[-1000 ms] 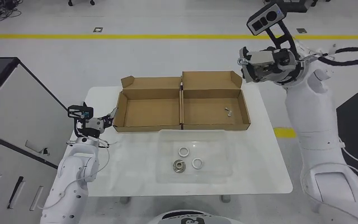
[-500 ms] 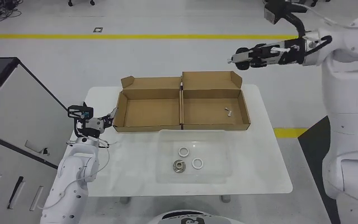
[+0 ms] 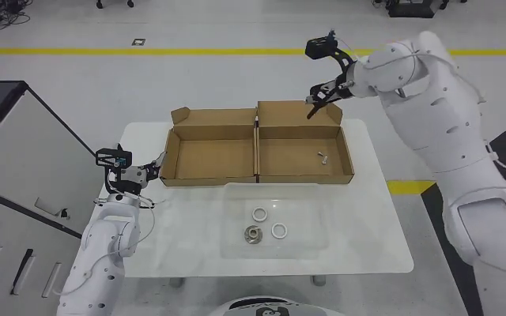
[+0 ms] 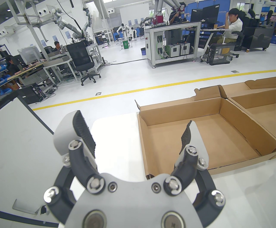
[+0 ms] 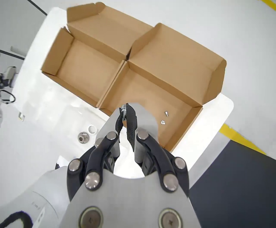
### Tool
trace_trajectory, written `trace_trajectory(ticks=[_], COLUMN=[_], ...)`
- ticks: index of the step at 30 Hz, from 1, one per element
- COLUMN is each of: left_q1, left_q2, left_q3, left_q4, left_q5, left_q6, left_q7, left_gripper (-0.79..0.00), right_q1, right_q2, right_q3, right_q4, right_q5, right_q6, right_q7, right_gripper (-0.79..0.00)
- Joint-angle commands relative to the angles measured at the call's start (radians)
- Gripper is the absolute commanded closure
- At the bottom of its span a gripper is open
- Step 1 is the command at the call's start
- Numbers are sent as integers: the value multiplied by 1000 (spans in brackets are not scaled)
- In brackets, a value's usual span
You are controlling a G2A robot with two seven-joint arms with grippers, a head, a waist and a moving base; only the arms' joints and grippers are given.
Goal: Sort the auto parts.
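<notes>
1. Top view: the right gripper hangs over the table's far edge, above the right box, which holds two screws.
2. Left wrist view: the left gripper gapes empty at the table's left edge.
3. Right wrist view: the right gripper is clamped on a small threaded part. It is likely light, stiff and slippery, best pinched across its shank.

Far back in the room, seen from the left wrist, a blue wall has one short word on it in white letters, just beside a dark screen. It is a maker's name. A green bin on the floor back there has a pale mark on its front, too small to tell. No other words or numbers can be read.
</notes>
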Motion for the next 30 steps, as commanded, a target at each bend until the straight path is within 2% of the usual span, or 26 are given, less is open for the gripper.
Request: trace_trajectory(ticks=[1,12,30], left_q1=[0,0,0], left_q2=[0,0,0], left_q3=[0,0,0], left_q4=[0,0,0], left_q5=[0,0,0], left_q6=[0,0,0], left_q7=[0,0,0], left_gripper=[-785,-785,-785], right_q1=[-12,-78,-118], right_q2=[-5,-44,-111], right_q3=[-27,-159,-246], right_q4=[13,122,318], right_q5=[-23,-126,-128], right_q6=[4,49,87], right_q7=[-11,-89,-126], right_gripper=[0,0,0])
